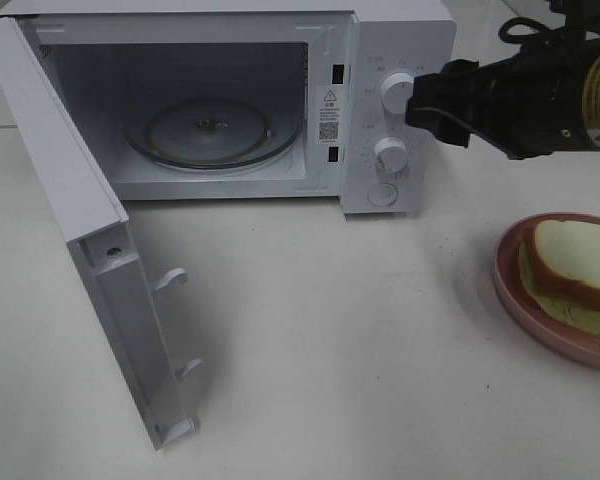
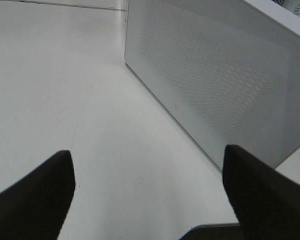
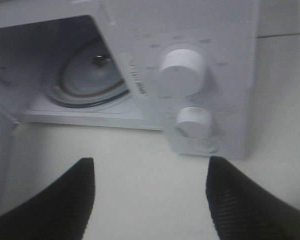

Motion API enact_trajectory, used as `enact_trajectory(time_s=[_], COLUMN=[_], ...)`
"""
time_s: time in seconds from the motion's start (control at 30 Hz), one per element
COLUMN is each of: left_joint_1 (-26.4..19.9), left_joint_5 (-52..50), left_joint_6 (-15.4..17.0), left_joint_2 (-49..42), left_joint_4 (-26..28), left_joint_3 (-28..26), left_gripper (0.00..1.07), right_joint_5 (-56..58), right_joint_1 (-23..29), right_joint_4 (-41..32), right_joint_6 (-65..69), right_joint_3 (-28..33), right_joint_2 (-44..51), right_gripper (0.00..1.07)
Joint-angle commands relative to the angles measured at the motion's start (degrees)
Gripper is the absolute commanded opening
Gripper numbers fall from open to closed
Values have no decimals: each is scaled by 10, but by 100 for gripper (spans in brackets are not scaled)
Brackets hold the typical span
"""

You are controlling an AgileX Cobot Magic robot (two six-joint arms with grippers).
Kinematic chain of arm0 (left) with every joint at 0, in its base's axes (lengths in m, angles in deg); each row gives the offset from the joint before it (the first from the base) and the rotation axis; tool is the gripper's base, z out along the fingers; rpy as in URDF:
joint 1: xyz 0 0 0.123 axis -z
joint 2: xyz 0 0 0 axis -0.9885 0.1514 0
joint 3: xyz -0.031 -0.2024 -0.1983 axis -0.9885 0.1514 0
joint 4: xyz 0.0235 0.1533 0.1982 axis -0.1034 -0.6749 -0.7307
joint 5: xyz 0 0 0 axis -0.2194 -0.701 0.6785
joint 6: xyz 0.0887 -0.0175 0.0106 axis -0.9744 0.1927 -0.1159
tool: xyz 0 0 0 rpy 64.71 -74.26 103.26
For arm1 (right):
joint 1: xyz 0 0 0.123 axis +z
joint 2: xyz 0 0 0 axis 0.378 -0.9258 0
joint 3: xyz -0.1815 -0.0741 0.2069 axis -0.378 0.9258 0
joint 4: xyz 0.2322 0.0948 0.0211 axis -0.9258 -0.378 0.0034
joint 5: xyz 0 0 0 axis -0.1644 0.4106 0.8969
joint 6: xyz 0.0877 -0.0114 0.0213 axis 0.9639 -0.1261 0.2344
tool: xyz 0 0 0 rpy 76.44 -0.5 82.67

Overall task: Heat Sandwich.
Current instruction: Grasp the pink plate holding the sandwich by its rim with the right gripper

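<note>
Swung wide toward the camera, the microwave door [image 1: 92, 235] stands open, and the microwave [image 1: 400, 45] cavity holds only its glass turntable [image 1: 215, 132]. On the table [image 1: 310, 340], at the right edge, the sandwich [image 1: 578, 262] lies flat on a round pink plate [image 1: 513, 290], its tan crust facing the camera and pale filling showing beneath. The frame cuts it off, so its long axis cannot be judged. The right gripper [image 3: 150, 161] hangs in the air with fingers spread and empty, facing the two white knobs [image 3: 182, 70]. The sandwich sits well apart from it, nearer the camera. The left gripper [image 2: 149, 152], also spread wide and empty, hovers over bare table beside the door's meshed face.
</note>
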Motion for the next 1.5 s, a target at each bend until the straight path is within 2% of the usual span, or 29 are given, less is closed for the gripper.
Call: enact_trajectory(time_s=[0.03, 0.07, 0.13, 0.17, 0.2, 0.27, 0.33, 0.7, 0.87, 1.2, 1.5], left_joint_1=[1, 1, 1, 1, 1, 1, 1, 1, 1, 1, 1], left_joint_5=[-6, -6, -6, -6, -6, -6, -6, -6, -6, -6, -6], left_joint_6=[0, 0, 0, 0, 0, 0, 0, 0, 0, 0, 0], left_joint_2=[-13, -13, -13, -13, -13, -13, -13, -13, -13, -13, -13], left_joint_4=[2, 2, 2, 2, 2, 2, 2, 2, 2, 2, 2], left_joint_3=[1, 1, 1, 1, 1, 1, 1, 1, 1, 1, 1], left_gripper=[76, 76, 76, 76, 76, 76, 76, 76, 76, 76, 76], right_joint_5=[182, 182, 285, 381, 414, 438, 472, 542, 521, 464, 418], right_joint_1=[1, 1, -6, -28, -39, -49, -61, -63, -64, -116, -116], right_joint_4=[-319, -319, -446, -530, -563, -582, -583, -571, -564, -561, -573], right_joint_6=[-407, -407, -567, -661, -689, -702, -707, -680, -680, -681, -684], right_joint_3=[-35, -35, -69, -104, -119, -132, -152, -159, -159, -159, -159], right_joint_2=[3, 3, -4, -12, -15, -17, -19, -69, -111, -190, -249], right_gripper=[64, 64, 64, 64, 64, 64, 64, 64, 64, 64, 62])
